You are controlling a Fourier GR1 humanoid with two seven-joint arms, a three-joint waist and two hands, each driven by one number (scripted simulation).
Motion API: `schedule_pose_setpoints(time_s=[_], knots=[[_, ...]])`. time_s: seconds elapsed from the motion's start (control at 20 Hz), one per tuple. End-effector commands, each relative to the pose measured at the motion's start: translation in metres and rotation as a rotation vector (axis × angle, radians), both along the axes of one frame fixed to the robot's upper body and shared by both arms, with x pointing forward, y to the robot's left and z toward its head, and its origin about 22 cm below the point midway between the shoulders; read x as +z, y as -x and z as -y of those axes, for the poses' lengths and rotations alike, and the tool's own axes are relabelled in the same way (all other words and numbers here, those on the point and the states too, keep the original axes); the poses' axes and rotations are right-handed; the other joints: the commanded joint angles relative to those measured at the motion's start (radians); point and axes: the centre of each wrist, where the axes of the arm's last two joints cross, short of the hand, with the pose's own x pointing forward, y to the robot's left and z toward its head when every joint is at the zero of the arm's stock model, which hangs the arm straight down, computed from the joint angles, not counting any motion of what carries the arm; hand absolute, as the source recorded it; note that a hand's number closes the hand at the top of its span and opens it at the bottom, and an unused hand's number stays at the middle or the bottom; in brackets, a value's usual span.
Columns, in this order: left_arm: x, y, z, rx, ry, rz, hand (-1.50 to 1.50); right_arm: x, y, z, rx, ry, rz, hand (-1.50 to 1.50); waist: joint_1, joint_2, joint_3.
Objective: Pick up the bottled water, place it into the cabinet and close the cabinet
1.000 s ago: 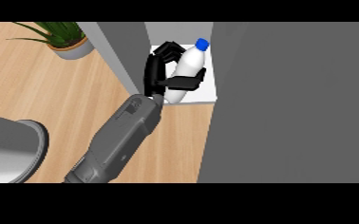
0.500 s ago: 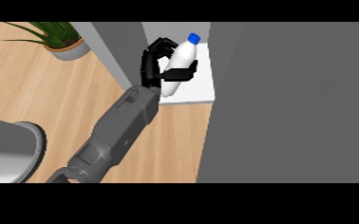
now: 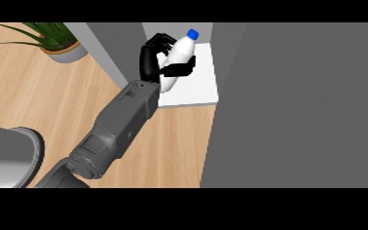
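Note:
The bottled water [image 3: 179,52] is white with a blue cap and leans with the cap pointing up and to the right. My left hand [image 3: 149,63] is shut on it, thumb across its front and fingers curled behind its neck. Hand and bottle hang over the white shelf [image 3: 197,90] inside the open cabinet. The bottle's lower end shows just past my wrist, but I cannot tell whether it touches the shelf. My right hand shows nowhere.
The cabinet's grey door [image 3: 287,107] fills the right side of the view. A grey side wall [image 3: 108,53] stands left of the shelf. A potted plant [image 3: 54,41] sits at the far left, and a round grey vessel [image 3: 14,156] on the wooden counter [image 3: 64,102] at lower left.
My left hand has carried the bottle farther into the cabinet, away from me and slightly left. Its hold on the bottle is the same.

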Motion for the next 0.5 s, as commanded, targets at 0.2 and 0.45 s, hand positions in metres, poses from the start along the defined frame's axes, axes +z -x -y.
schedule_pose_setpoints(time_s=[0.2,0.45], knots=[[0.024,-0.014,0.010,0.018,-0.044,-0.030,-1.50,0.004,0.008,-0.001,0.037,-0.032,0.021,-1.50,-0.014,0.003,0.000],[0.010,-0.011,-0.003,0.002,-0.026,0.008,-1.50,0.009,0.009,0.001,0.026,-0.019,0.024,-1.50,-0.006,0.006,-0.001]])
